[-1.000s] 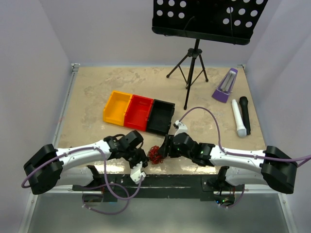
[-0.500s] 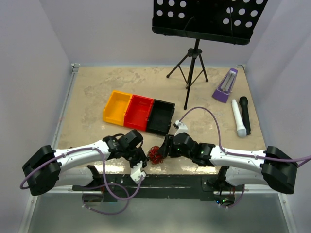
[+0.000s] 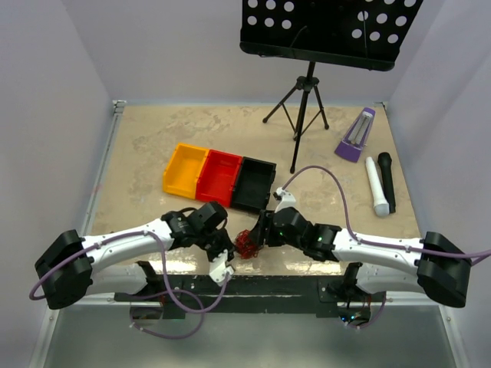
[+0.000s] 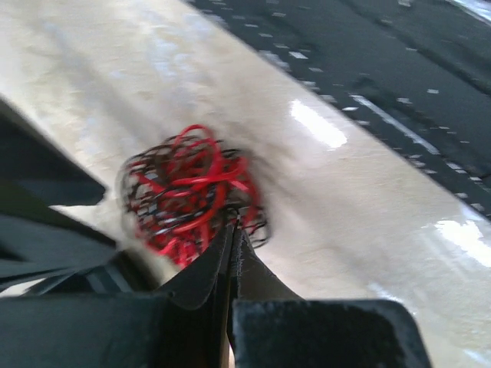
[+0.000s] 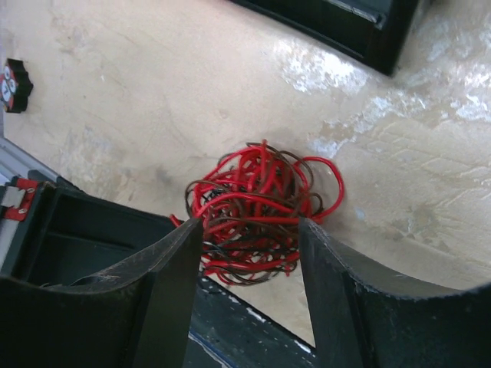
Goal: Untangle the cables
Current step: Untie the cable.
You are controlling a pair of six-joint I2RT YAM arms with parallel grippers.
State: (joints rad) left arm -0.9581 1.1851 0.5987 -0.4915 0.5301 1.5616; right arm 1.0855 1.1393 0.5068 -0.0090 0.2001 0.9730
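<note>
Cables: a small knotted ball of string-thin curly wires (image 3: 245, 244), bright red mixed with dark brown-black, lay on the tabletop close to its near edge, just in front of the black bin and between the two arms' tips.
Left jaws: pressed together, their tips at the near edge of the wire ball. The left wrist view (image 4: 188, 192) was too blurred to say whether a strand was pinched between them.
Right jaws: standing apart, one on either side of the wire ball (image 5: 257, 211), which sat in the gap between them. I could not tell whether they touched it.
Left arm: the white and black arm (image 3: 130, 244) reached in from the left, low over the tabletop.
Right arm: its twin (image 3: 376, 247) reached in from the right, and the two wrists nearly met over the wires.
Tabletop: beige, marbled and glossy (image 3: 146, 138).
Bins: three open plastic trays touching in a row, orange (image 3: 186, 170), red (image 3: 219, 178) and black (image 3: 254, 185).
Far side: a black perforated music stand (image 3: 330, 27) on a tripod.
Right side: a purple metronome (image 3: 355, 136), with a white microphone (image 3: 376, 186) and a black microphone (image 3: 386, 180) lying side by side.
</note>
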